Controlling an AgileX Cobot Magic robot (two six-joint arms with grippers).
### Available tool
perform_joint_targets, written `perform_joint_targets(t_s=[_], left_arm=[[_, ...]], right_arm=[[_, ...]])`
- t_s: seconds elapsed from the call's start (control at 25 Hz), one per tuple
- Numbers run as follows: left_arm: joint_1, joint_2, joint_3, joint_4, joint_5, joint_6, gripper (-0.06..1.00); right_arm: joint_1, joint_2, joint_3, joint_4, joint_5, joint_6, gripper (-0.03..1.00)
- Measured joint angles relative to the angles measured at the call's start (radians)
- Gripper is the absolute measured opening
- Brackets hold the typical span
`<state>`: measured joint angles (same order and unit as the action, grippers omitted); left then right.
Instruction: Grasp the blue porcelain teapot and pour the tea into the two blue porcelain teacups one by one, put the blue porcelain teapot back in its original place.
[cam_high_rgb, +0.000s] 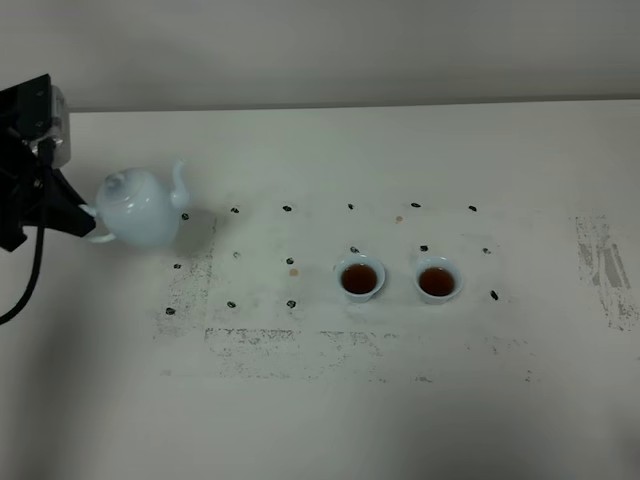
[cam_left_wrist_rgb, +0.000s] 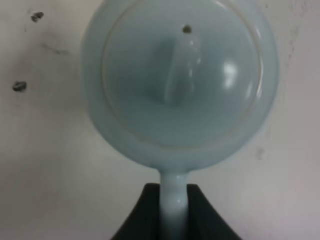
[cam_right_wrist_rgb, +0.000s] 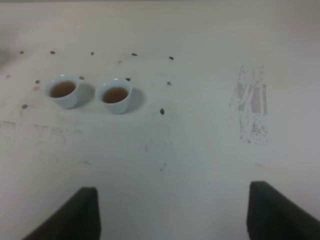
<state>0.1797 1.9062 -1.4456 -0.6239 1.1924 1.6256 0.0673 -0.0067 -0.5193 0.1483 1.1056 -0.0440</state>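
The blue porcelain teapot (cam_high_rgb: 140, 207) is held up over the table's left, spout pointing toward the cups' side. My left gripper (cam_high_rgb: 88, 215) is shut on its loop handle. The left wrist view looks down on the teapot's lid (cam_left_wrist_rgb: 180, 75), with the handle (cam_left_wrist_rgb: 173, 202) between my dark fingers (cam_left_wrist_rgb: 142, 215). The pot is lifted off the table. The two blue porcelain teacups (cam_high_rgb: 359, 278) (cam_high_rgb: 436, 280) stand side by side mid-table, both holding brown tea. They also show in the right wrist view (cam_right_wrist_rgb: 63, 91) (cam_right_wrist_rgb: 115, 96). My right gripper (cam_right_wrist_rgb: 175, 220) is open and empty, well back from the cups.
The white table (cam_high_rgb: 320, 420) has small dark marks (cam_high_rgb: 287, 208) scattered around the cups and teapot. Worn grey patches lie in front of the cups (cam_high_rgb: 300, 345) and at the far right (cam_high_rgb: 605, 265). The left arm's black body and cable (cam_high_rgb: 30, 180) stand at the left edge.
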Motion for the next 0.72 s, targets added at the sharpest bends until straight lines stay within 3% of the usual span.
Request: perform_joint_targets(t_s=[0.12,0.28,0.44,0.72], left_arm=[[0.028,-0.001,0.051,-0.024,-0.015,0.076,0.01],[0.033,0.005,0.081,-0.026,-0.11,0.144,0.01],[0.022,0.035,0.081,-0.049,-0.195,0.168,0.01],[0.012,0.119,0.081,-0.116,-0.236,0.208,0.01]], right_arm=[[0.0,0.0,0.0,0.0,0.0,0.0,0.59],[0.0,0.0,0.0,0.0,0.0,0.0,0.59],[0.0,0.0,0.0,0.0,0.0,0.0,0.59],[0.0,0.0,0.0,0.0,0.0,0.0,0.59]])
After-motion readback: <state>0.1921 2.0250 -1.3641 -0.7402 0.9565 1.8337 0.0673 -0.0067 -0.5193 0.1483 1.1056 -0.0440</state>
